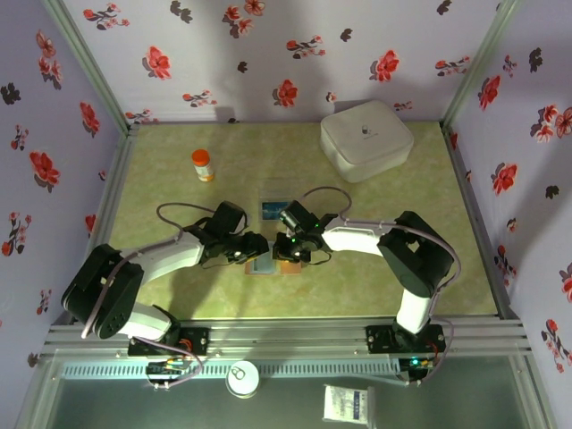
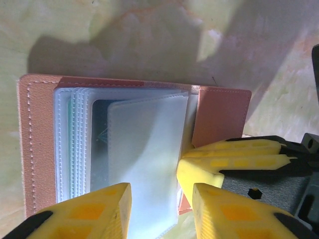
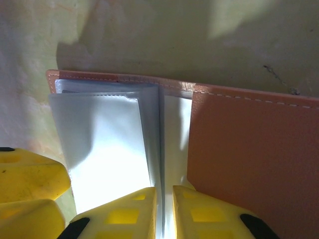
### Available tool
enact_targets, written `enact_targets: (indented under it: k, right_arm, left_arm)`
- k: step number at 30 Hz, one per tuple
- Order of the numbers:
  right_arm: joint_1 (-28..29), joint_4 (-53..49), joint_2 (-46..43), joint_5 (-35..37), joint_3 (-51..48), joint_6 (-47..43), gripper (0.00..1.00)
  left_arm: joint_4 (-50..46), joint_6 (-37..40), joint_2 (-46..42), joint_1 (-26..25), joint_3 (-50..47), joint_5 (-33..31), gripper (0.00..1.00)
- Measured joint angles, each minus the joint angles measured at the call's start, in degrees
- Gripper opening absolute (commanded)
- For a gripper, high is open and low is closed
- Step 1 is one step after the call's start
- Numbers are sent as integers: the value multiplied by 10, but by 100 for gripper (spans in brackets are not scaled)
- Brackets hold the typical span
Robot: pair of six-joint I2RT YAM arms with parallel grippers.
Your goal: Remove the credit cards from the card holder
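Looking first at the bottom of the left wrist view, the left gripper (image 2: 162, 211) stands with its jaws moderately apart, and a clear sleeve (image 2: 144, 149) lies loose in the gap, so it holds nothing. At the bottom of the right wrist view the right gripper (image 3: 164, 216) is nearly closed and pinches a few sleeve pages of the card holder (image 3: 249, 164) close to the spine. The card holder lies open and flat in the centre of the top view, between both grippers. Its long side runs left to right across the wrist frames, while the sleeves run from bottom to top. Through one sleeve a teal credit card (image 2: 99, 134) shows, up and to the left of the left gripper; I cannot tell at which edge this sleeve opens. I judge the left gripper is the free one for the pull, with the right one pinning the holder. Above the holder in the top view one bluish card (image 1: 274, 210) lies in clear plastic on the table (image 1: 420, 197), with bare room around it. Further up stand an orange bottle (image 1: 203, 165) at left and a white box (image 1: 366, 138) at right, both well apart
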Motion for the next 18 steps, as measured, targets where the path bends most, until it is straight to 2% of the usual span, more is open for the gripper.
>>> enact_targets:
  k: [14, 18]
  right_arm:
    - [0, 0, 0, 2, -1, 0, 12]
    - [0, 0, 0, 2, -1, 0, 12]
  left_arm:
    - [-19, 0, -5, 0, 2, -18, 39]
    - [-20, 0, -5, 0, 6, -19, 33]
